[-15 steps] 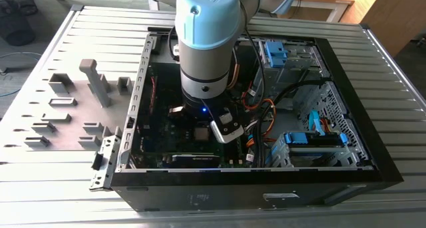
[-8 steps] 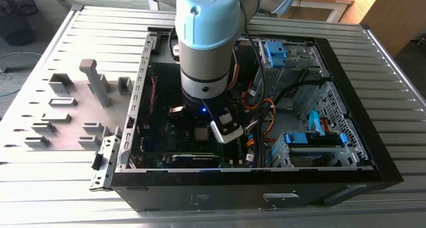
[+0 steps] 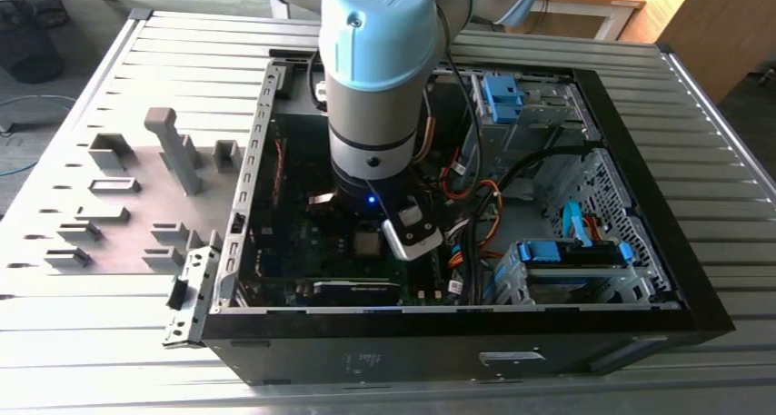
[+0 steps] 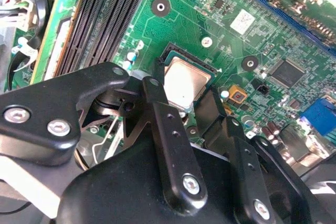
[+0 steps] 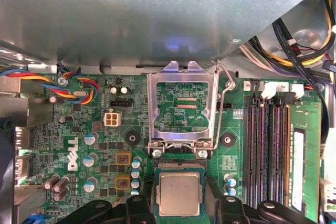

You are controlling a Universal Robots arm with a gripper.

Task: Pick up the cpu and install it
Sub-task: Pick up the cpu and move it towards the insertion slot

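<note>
— On the slatted desk (image 3: 73, 342), toward the exterior view's right: the open computer case (image 3: 424, 356), with the arm (image 3: 378, 88) reaching straight down into its left half. Grey holder blocks (image 3: 109, 186) off to the left, well apart from the work.

— And under the arm?

— The green motherboard (image 5: 105, 129), memory slots (image 5: 262, 150) along one side. Then the metal load plate (image 5: 181, 73), swung up and standing open over the board.

— And the cpu?

— Flat at the socket (image 5: 179, 169) right beside the plate's hinge (image 5: 179, 193), silver top up, in the dark frame or a little above it. Straddled by the gripper (image 4: 180, 92), jaws standing one on each side, close by the edges. Cannot tell whether clamped on the chip or let go of it.

— Which step, then?

— By the look of it, the placing itself: lifted, carried to the board, brought to its seat. Not locked in yet, with the plate up.

— Calling for what?

— A level chip, corners square to the frame, no sideways drag across the contacts beneath. Any parting from it straight up, clear of the raised plate.
</note>
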